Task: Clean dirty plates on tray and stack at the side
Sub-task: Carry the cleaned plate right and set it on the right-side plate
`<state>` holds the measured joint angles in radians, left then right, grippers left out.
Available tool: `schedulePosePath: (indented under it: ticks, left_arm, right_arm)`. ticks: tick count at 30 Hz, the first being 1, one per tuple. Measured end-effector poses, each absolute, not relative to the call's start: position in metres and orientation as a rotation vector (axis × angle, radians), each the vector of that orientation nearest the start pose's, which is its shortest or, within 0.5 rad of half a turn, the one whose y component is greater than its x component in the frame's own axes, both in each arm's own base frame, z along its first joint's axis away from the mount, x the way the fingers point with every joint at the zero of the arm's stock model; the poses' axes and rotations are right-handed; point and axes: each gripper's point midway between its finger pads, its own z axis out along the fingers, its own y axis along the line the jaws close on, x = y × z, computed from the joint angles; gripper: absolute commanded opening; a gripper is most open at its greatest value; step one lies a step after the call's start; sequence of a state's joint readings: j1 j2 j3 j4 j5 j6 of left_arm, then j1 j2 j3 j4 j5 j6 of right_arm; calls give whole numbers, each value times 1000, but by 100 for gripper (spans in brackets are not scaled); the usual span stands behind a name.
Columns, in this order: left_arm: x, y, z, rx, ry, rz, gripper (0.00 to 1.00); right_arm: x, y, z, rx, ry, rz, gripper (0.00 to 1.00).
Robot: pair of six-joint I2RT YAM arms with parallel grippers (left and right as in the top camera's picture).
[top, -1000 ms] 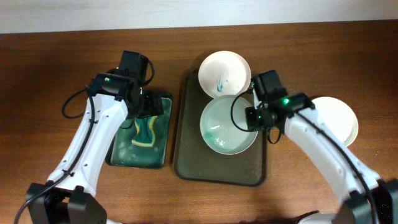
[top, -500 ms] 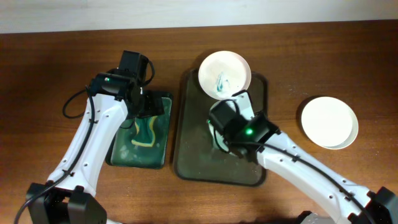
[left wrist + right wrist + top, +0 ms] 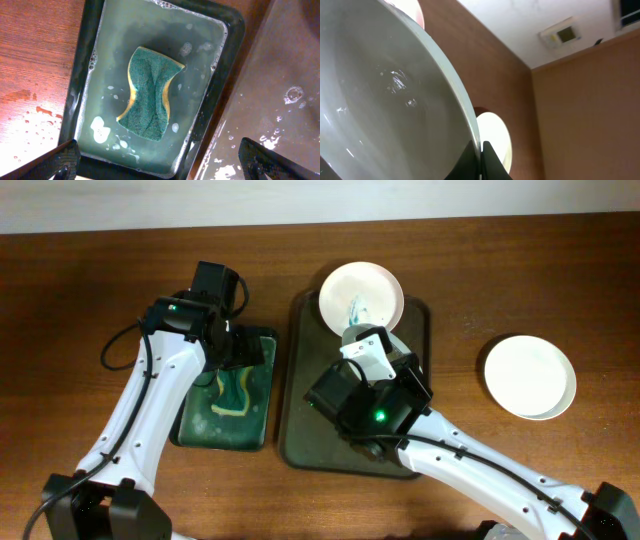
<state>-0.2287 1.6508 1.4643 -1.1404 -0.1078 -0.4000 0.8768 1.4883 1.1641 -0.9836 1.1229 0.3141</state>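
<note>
My right gripper [image 3: 481, 150] is shut on the rim of a large white plate [image 3: 370, 100] and holds it tipped up on edge. In the overhead view the right gripper [image 3: 372, 375] hangs over the dark tray [image 3: 300, 430], and the arm hides most of the held plate. A smaller dirty plate [image 3: 360, 295] with green smears rests on the tray's far end. My left gripper [image 3: 160, 160] is open and empty above a black water basin [image 3: 80, 75], where a green and yellow sponge [image 3: 150, 92] lies. The left gripper also shows in the overhead view [image 3: 232, 350].
A clean white plate [image 3: 530, 375] sits on the table at the right. The basin [image 3: 190, 430] stands just left of the tray. Water drops lie on the wood left of the basin.
The right arm has risen and tilted over the tray's right part. The large plate that lay flat on the tray is now lifted and tipped on edge. The left arm has not moved.
</note>
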Motion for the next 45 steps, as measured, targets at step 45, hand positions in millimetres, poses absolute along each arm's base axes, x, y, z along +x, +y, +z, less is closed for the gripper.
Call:
schedulePosePath:
  ticks: [45]
  left_arm:
    - [347, -62, 153, -265, 2864, 39, 99]
  right_arm:
    - [299, 140, 239, -410, 1927, -1003, 4]
